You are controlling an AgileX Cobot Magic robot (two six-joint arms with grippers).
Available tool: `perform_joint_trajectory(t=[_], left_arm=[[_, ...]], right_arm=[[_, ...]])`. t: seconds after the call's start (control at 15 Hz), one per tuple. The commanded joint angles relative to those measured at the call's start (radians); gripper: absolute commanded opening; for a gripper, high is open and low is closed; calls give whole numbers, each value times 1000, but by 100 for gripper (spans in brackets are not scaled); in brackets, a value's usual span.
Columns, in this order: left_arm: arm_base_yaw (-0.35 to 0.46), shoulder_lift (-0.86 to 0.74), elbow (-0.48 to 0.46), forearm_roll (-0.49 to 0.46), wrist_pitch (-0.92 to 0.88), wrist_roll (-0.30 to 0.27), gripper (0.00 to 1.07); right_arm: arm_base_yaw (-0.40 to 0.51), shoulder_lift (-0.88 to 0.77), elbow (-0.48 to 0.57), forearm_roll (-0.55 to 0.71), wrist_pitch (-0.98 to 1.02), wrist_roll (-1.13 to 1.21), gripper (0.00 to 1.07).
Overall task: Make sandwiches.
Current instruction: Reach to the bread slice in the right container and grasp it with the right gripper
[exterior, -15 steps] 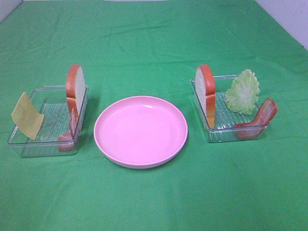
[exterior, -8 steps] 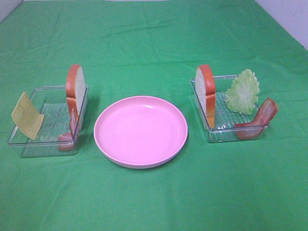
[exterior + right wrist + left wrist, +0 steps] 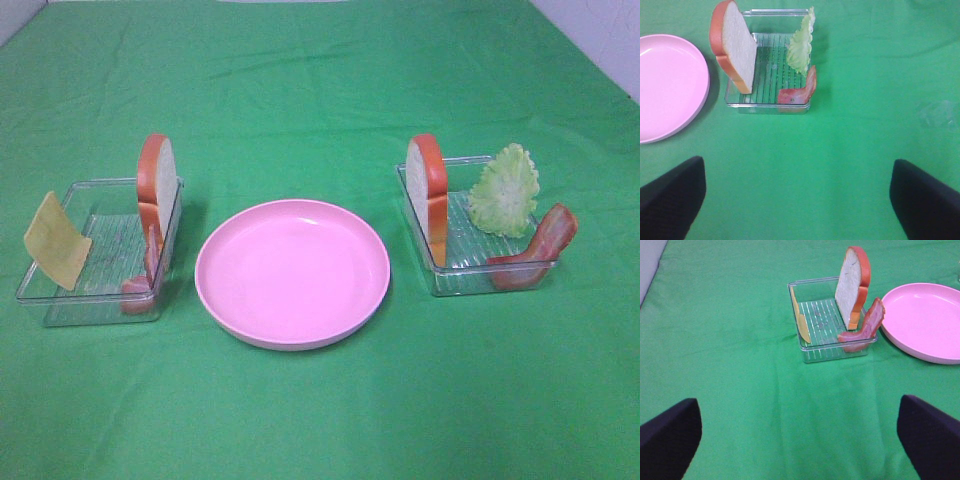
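In the high view the left clear tray (image 3: 60, 300) holds a yellow cheese square (image 3: 57, 253), an upright bread slice (image 3: 157, 185) and a bacon strip (image 3: 148, 265). The right clear tray (image 3: 470, 280) holds an upright bread slice (image 3: 427, 195), a lettuce leaf (image 3: 505, 190) and a bacon strip (image 3: 540, 245) leaning on its rim. My left gripper (image 3: 800, 440) is open and empty, well short of the left tray (image 3: 815, 352). My right gripper (image 3: 797, 200) is open and empty, well short of the right tray (image 3: 767, 105). Neither gripper shows in the high view.
A round pink plate (image 3: 292, 272) with nothing on it sits between the two trays on the green cloth (image 3: 320, 80). It also shows in the left wrist view (image 3: 925, 320) and the right wrist view (image 3: 667, 85).
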Motion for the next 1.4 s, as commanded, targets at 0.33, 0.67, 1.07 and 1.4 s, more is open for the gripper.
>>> perform_joint_trajectory(t=[0.33,0.67,1.07,1.4], left_arm=[[2,-15,2,-3,-3,0,100],[2,-15,2,-3,-3,0,100],[2,-15,2,-3,-3,0,100],[2,-15,2,-3,-3,0,100]], right_arm=[[-5,459,-292,64,50,-43,95],[-3,709,-533,121,142,-68,94],[191,973,-754,21,144,63,94],[230,1129,-885,-3,156,144,94]])
